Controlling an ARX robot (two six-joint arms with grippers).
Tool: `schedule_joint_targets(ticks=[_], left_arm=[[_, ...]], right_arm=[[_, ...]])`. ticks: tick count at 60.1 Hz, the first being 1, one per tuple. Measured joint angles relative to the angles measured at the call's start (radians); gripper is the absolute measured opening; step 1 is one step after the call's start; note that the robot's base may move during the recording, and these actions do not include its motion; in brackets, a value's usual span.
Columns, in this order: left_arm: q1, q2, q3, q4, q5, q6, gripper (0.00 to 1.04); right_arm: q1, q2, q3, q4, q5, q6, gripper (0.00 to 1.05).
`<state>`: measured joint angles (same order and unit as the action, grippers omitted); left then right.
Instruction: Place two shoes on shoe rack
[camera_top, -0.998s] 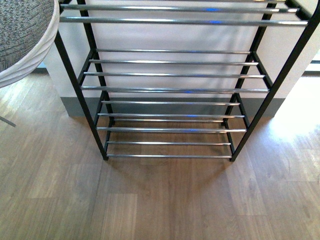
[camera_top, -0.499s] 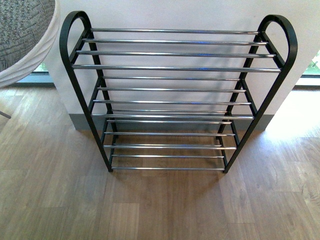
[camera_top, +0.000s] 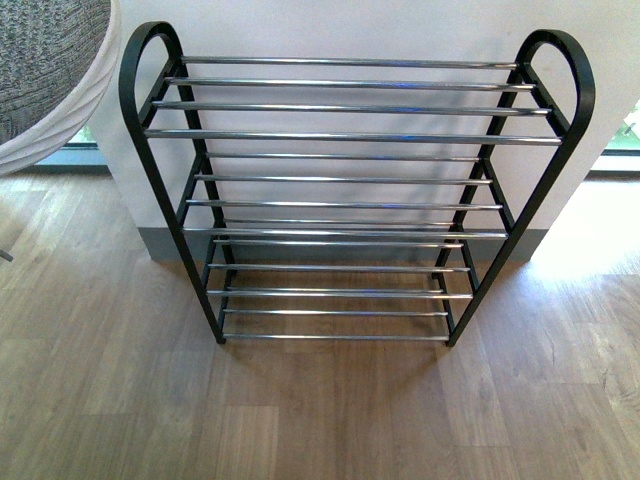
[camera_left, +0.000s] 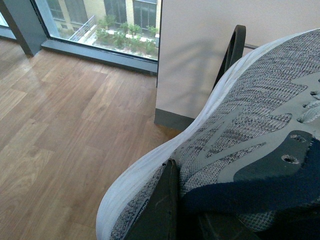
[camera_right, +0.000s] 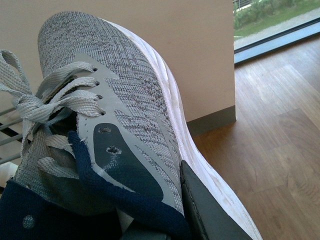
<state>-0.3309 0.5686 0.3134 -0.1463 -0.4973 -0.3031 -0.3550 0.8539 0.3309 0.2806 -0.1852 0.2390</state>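
Gripping the first sneaker (camera_left: 260, 110) at its navy-lined collar, our left jaws are closed narrow on the shoe. One dark finger (camera_left: 165, 200) lies flat against the grey knit outer wall, just above the white sole edge. The other finger is hidden behind the lining. The sneaker's forepart runs away from these jaws, and past it we see one black arched end of the shoe rack (camera_left: 235, 45).

Our right jaws hold the second sneaker (camera_right: 135, 110) the same way. One dark finger (camera_right: 205, 210) presses the knit side beside the white sole, and its partner is out of sight inside the collar. The toe points away from the jaws, and the pale laces (camera_right: 45, 95) are tied in a bow over the tongue. A few chrome rods show beyond them.

From the front camera we see the first sneaker (camera_top: 40, 60) held up off the wooden floor (camera_top: 320, 420), apart from the shoe rack (camera_top: 352, 135). The rack stands against a white wall (camera_top: 350, 30). Beyond each pair of jaws a window (camera_left: 100, 25) meets the floor.
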Motion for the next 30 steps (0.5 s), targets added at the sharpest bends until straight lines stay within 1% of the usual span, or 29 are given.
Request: schedule_joint_targets(ticks=[3, 9, 13, 18, 20, 24, 30], left_arm=[[0.000, 0.000, 0.000, 0.000, 0.000, 0.000, 0.02], [0.000, 0.000, 0.000, 0.000, 0.000, 0.000, 0.02], [0.000, 0.000, 0.000, 0.000, 0.000, 0.000, 0.02], [0.000, 0.000, 0.000, 0.000, 0.000, 0.000, 0.02], [0.000, 0.000, 0.000, 0.000, 0.000, 0.000, 0.02], [0.000, 0.000, 0.000, 0.000, 0.000, 0.000, 0.02], [0.000, 0.000, 0.000, 0.000, 0.001, 0.000, 0.02]], right_arm=[[0.003, 0.011, -0.011, 0.084, -0.024, -0.061, 0.01], [0.045, 0.033, 0.036, 0.087, -0.004, -0.100, 0.01], [0.094, 0.065, 0.084, 0.069, 0.041, -0.097, 0.01], [0.188, 0.139, 0.171, 0.045, 0.129, -0.071, 0.01], [0.209, 0.159, 0.191, 0.039, 0.147, -0.066, 0.01], [0.298, 0.257, 0.301, -0.003, 0.214, -0.026, 0.01], [0.369, 0.364, 0.422, -0.053, 0.266, 0.020, 0.01]])
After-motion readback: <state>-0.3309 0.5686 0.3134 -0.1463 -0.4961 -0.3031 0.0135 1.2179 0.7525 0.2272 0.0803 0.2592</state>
